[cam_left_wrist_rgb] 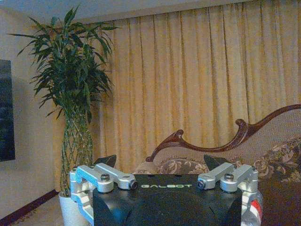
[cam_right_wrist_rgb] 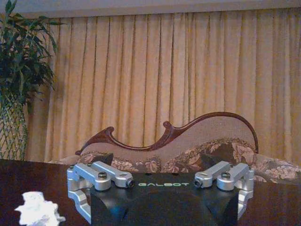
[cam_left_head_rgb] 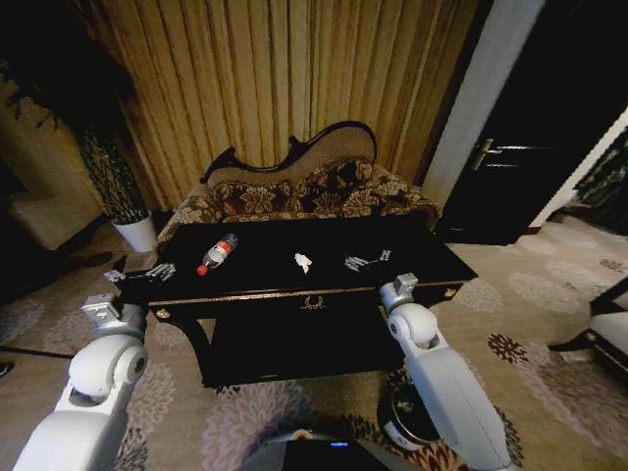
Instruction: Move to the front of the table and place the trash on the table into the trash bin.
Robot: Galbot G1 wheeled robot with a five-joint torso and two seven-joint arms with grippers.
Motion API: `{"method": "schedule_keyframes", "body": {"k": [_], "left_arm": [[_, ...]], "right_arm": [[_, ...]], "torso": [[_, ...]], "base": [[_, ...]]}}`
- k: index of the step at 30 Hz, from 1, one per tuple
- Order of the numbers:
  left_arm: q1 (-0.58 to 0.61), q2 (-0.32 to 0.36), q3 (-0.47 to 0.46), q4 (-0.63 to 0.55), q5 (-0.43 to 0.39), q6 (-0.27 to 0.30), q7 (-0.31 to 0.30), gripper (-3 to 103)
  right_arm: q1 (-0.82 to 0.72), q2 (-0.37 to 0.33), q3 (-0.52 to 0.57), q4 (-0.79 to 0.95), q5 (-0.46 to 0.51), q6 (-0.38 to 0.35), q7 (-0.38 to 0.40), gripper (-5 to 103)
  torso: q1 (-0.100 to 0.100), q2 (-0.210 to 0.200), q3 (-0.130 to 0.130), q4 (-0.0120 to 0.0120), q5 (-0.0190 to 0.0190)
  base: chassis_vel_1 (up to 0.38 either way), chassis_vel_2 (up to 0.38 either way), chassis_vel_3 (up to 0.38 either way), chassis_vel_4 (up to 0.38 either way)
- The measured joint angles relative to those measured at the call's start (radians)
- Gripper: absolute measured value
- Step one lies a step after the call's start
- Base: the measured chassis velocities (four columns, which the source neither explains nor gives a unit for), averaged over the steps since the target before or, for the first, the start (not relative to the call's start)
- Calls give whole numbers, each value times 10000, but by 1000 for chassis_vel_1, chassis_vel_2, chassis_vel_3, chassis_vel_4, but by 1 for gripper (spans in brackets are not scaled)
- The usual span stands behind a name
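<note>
Trash: clear red-capped bottle [cam_left_head_rgb: 217, 253] and white scrap [cam_left_head_rgb: 303, 262] on table [cam_left_head_rgb: 412, 250].

The head camera looks steeply down over the bench [cam_left_head_rgb: 294, 280]; both wrist cameras sit low at bench height, facing the sofa [cam_right_wrist_rgb: 188, 146] and curtain [cam_left_wrist_rgb: 188, 70].

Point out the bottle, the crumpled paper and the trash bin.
bottle [cam_left_head_rgb: 217, 253]: head view, on the clear body between the red cap and the label.
crumpled paper [cam_left_head_rgb: 303, 262]: head view, on the middle of the white scrap.
trash bin [cam_left_head_rgb: 404, 420]: head view, on its dark top beside the right arm.
</note>
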Motion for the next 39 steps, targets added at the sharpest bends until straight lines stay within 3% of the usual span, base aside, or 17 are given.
{"method": "schedule_keyframes", "body": {"k": [12, 19, 27, 39], "left_arm": [[111, -140, -109, -163, -28, -134, -1, 100], [149, -279, -200, -224, -42, -169, -24, 100], [243, -389, -446, -338, -64, -171, -47, 100], [230, -436, -436, -283, -66, -171, -59, 100]], "right_arm": [[-371, -200, -572, 830, -316, -963, 0, 100], [457, -322, -1847, 611, 982, -1888, 0, 100], [1456, 100, -2921, -630, 1041, -2076, 0, 100], [1707, 378, -3002, -1365, 978, -2049, 1, 100]], "torso": [[0, 0, 0, -1, 0], [-5, 1, -1, 1, -1], [-1, 0, 0, 2, -1], [-1, 0, 0, -1, 0]], "base": [[-35, 33, 35, -38], [0, 0, 0, 0], [0, 0, 0, 0], [0, 0, 0, 0]]}}
